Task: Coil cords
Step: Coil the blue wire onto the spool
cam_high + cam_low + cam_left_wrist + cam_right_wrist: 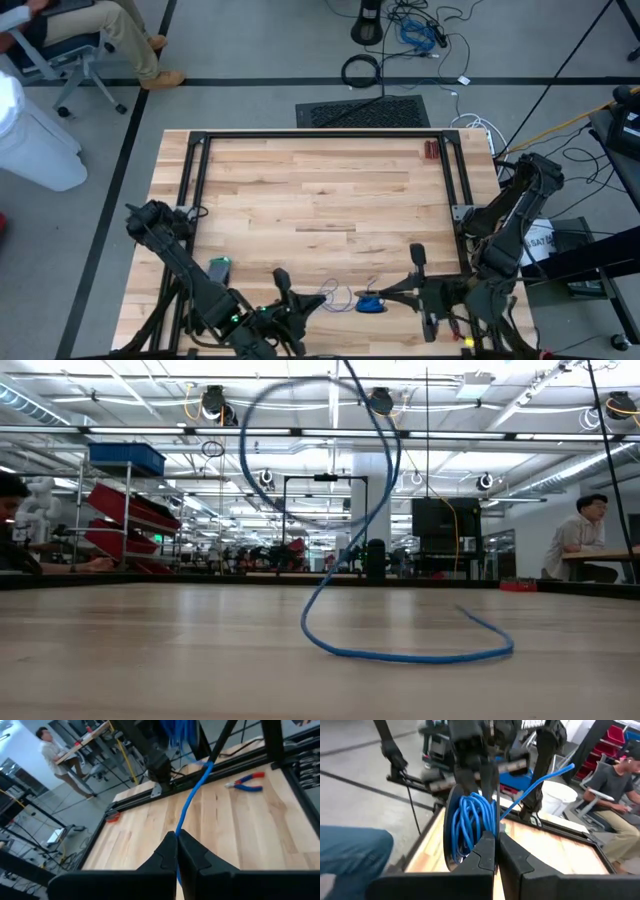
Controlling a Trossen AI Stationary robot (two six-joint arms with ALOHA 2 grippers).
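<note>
Blue cord (368,303) near desk's front edge: right gripper (496,845) jaws clamped on coiled bundle, left gripper (176,851) jaws pinching tail. Risk: tension between arms could unravel loops.

blue cord (370,304): 1 | red-handled pliers (245,781): 1 | robot arms: 2

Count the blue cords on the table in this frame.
1. A single blue cord lies at the table's near edge: its coiled bundle is held by the shut right gripper, and its loose tail runs to the shut left gripper. None other shows on the tabletop.
</note>
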